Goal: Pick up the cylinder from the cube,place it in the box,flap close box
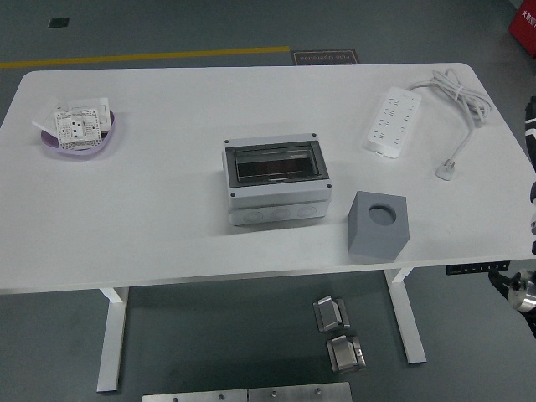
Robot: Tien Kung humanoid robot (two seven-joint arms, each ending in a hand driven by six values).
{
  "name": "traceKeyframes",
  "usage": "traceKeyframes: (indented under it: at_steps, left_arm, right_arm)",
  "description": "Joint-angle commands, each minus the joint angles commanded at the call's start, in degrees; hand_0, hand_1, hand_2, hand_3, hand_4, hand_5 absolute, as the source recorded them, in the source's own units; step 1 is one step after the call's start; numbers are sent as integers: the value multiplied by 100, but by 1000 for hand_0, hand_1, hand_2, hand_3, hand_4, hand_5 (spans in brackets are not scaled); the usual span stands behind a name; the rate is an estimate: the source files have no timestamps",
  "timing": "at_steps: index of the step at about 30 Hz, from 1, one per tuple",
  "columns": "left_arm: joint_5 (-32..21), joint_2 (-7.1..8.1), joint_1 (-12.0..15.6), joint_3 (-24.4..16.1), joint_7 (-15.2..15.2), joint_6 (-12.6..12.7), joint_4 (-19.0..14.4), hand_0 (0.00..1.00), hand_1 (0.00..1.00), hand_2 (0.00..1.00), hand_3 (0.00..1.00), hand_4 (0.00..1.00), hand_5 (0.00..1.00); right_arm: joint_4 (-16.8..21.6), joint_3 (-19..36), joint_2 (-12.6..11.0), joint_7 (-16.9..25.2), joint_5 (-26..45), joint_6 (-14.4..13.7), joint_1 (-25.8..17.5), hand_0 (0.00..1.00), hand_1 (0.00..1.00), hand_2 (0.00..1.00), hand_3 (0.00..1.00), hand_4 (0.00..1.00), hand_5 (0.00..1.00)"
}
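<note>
My right robot hand (526, 295), barely in view with its finger state undeterminable, sits off the white tabletop (167, 201); the grey cube (376, 224) stands with its round socket empty, inward of it, just beside the clear-lidded grey box (277, 181).

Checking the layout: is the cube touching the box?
No. The cube stands apart from the box, with bare table showing between them.

Grey box (276, 180), tinted flap down, mid-table; grey cube (377, 224) with round socket just right.
</note>
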Motion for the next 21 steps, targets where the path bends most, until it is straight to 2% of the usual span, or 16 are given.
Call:
traceKeyframes:
  at_steps: [21]
  left_arm:
    - [-39, 3, 18, 49, 6, 2, 5, 655, 655, 614, 646, 645, 441]
  right_arm:
    - [-9, -108, 14, -6, -30, -50, 8, 841, 780, 779, 812, 707, 498]
